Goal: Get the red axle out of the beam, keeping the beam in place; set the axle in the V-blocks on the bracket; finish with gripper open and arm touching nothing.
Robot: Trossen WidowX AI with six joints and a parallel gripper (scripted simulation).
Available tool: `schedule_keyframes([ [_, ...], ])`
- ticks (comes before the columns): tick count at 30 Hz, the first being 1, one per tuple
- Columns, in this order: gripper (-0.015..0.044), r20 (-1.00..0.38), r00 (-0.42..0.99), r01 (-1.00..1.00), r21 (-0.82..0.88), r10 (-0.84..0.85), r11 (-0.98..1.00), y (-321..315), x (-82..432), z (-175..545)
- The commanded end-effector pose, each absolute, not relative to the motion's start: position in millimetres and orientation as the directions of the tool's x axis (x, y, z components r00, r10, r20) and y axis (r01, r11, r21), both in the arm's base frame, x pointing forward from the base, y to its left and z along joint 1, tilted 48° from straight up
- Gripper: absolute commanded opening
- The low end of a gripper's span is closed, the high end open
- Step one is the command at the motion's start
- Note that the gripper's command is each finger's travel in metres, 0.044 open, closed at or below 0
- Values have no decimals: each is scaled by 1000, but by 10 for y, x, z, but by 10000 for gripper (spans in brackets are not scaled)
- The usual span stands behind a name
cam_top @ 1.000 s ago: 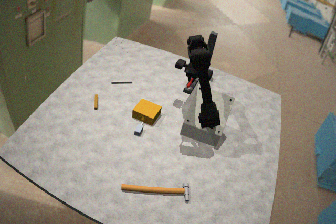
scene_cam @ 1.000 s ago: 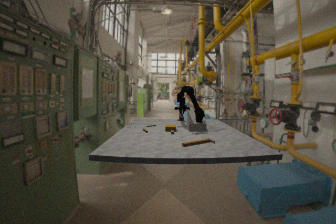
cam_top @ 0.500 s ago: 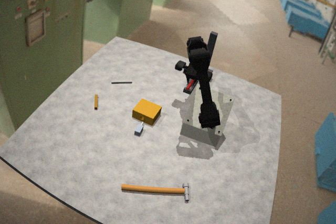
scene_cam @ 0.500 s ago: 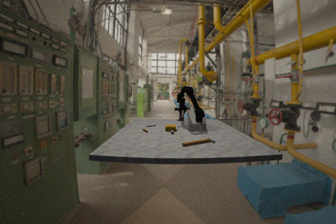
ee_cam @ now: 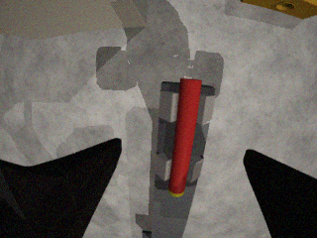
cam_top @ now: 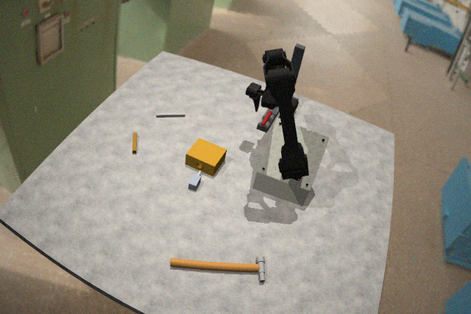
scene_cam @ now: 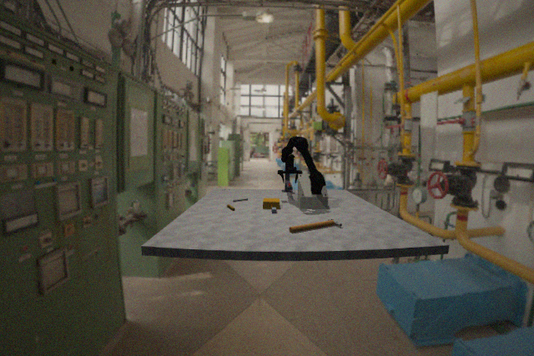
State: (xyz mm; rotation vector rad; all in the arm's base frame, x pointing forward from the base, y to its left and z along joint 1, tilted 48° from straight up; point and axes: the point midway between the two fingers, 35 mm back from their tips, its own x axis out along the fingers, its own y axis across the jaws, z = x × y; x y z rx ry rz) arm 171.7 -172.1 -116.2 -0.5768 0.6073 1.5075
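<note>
The red axle (cam_top: 266, 118) (ee_cam: 187, 126), with a yellow end, lies lengthwise along the dark grey bracket (cam_top: 299, 57) (ee_cam: 170, 214) and appears seated in its two V-blocks. My gripper (ee_cam: 184, 151) (scene_cam: 289, 178) is open, its fingers apart on either side of the axle with gaps visible in the wrist view. In the top view the arm hides one finger. The yellow block with a hole in its side, apparently the beam (cam_top: 205, 154) (scene_cam: 271, 203) (ee_cam: 297, 9), sits on the table, away from the bracket.
A small blue-grey block (cam_top: 194, 182) with a pin is just in front of the beam. An orange bar (cam_top: 135, 143) and a thin grey bar (cam_top: 170, 115) lie left. A hammer (cam_top: 216, 265) lies at the front. The bracket's tall post rises beside the arm.
</note>
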Motion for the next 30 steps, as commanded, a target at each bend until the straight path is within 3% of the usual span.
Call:
schedule_keyframes([
  [1,440,-689,-24,-1000,21,724,-12,-1805,1720,-1104],
  [30,440,-685,-24,-1000,25,728,-9,-1788,1720,-1102],
])
